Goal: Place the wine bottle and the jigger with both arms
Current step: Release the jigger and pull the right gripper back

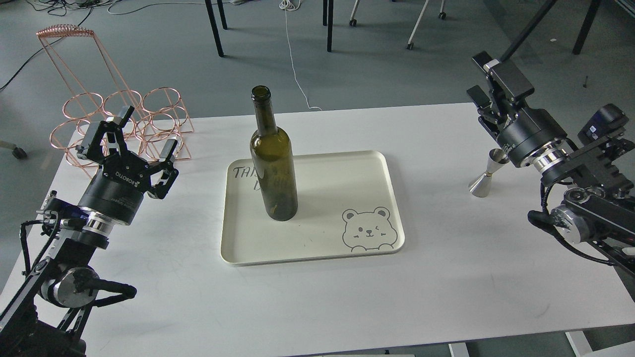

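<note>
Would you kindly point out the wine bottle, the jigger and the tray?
wine bottle (pixel 274 163): head view, on its body.
jigger (pixel 487 176): head view, on its waist.
tray (pixel 347 173): head view, bare floor.

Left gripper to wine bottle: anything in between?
Head view: only bare white table and the tray's left rim lie between the left gripper and the wine bottle.

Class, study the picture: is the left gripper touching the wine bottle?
Apart. The head view shows the left gripper open beside the wire rack, with bare table between it and the wine bottle.

One head view looks forward and down over the table (pixel 446 277).
</note>
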Motion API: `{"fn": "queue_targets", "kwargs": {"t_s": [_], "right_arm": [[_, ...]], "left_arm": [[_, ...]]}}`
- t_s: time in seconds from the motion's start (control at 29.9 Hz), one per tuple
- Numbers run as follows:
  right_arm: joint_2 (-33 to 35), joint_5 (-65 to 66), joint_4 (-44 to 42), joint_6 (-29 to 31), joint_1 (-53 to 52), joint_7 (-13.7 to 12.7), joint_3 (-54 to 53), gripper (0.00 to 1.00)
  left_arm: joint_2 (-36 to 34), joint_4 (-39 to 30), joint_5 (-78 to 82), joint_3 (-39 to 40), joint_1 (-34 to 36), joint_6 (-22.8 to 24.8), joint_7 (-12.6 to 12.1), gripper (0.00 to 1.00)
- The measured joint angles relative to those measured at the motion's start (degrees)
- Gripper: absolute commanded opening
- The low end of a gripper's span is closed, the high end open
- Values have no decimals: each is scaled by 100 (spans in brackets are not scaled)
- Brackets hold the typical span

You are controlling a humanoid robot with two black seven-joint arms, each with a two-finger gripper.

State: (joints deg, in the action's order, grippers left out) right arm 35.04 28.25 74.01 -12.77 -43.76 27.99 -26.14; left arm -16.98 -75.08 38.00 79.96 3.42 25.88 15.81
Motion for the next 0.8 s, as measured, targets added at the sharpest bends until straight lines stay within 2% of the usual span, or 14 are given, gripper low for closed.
{"fn": "queue_targets", "kwargs": {"t_s": [0.1, 0.23, 0.33, 0.4, 0.47, 0.6, 0.8], "right_arm": [[-586, -522, -538, 622, -135, 0, -159, 98], [-1058, -1211, -1346, 2030, -136, 1, -515, 98], [-1375, -1843, -2148, 3266, -83, 2, -671, 98], [-1523, -2098, -2496, 3789, 22, 2, -744, 98], [-1576, -2199, -2666, 3996, 119, 1, -798, 99], [-1601, -2234, -2725, 4074, 561, 1, -862, 99], [-1630, -2215, -2669, 4077, 880, 1, -869, 99]], "left_arm": [[-71, -1, 25, -4, 8, -7, 0, 98], [-232, -82, 55, -2, 7, -40, 70, 98], [-401, -232, 171, -9, -37, -147, 236, 98], [-486, -338, 393, -17, -83, -178, 424, 98], [-545, -420, 590, -21, -123, -186, 574, 98], [-854, -846, 1858, -25, -243, -185, 1124, 98], [-1677, -1538, 4033, -7, -130, -179, 1219, 98]]}}
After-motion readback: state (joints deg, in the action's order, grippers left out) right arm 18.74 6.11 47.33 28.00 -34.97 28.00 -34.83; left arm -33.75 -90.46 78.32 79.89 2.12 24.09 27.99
